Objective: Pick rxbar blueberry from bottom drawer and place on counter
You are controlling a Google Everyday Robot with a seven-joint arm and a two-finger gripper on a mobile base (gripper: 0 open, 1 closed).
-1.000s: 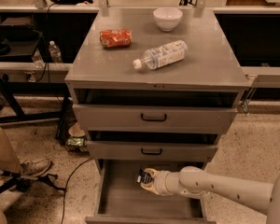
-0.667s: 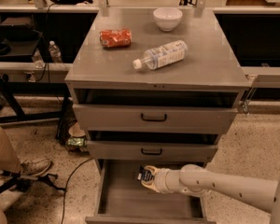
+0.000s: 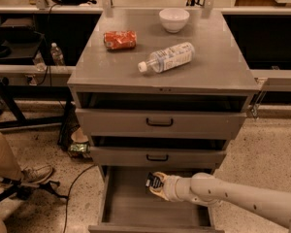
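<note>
The gripper (image 3: 158, 185) reaches into the open bottom drawer (image 3: 128, 208) from the right, its claw closed on the dark rxbar blueberry (image 3: 155, 181) near the back. A water bottle (image 3: 168, 57) and a white bowl (image 3: 174, 19) sit on the counter (image 3: 218, 62).

A: What's on the bench (image 3: 218, 67)?
B: Bowl (image 3: 174, 19) at the back, right of ctr. Crumpled can (image 3: 120, 39) to its left, nearer the front. Water bottle (image 3: 167, 57) on its side mid-bench, right of & in front of the can.
A: Below?
B: 3 drawers stacked. Bottom drawer (image 3: 131, 208) sticks out furthest. Gripper (image 3: 155, 183) is inside it at the back, just under the middle drawer's front (image 3: 157, 157), arm coming in from the right. Rxbar blueberry (image 3: 153, 180) sits between the fingers (image 3: 160, 189).
A: Floor?
B: Shoe (image 3: 36, 174) left of the cabinet.
</note>
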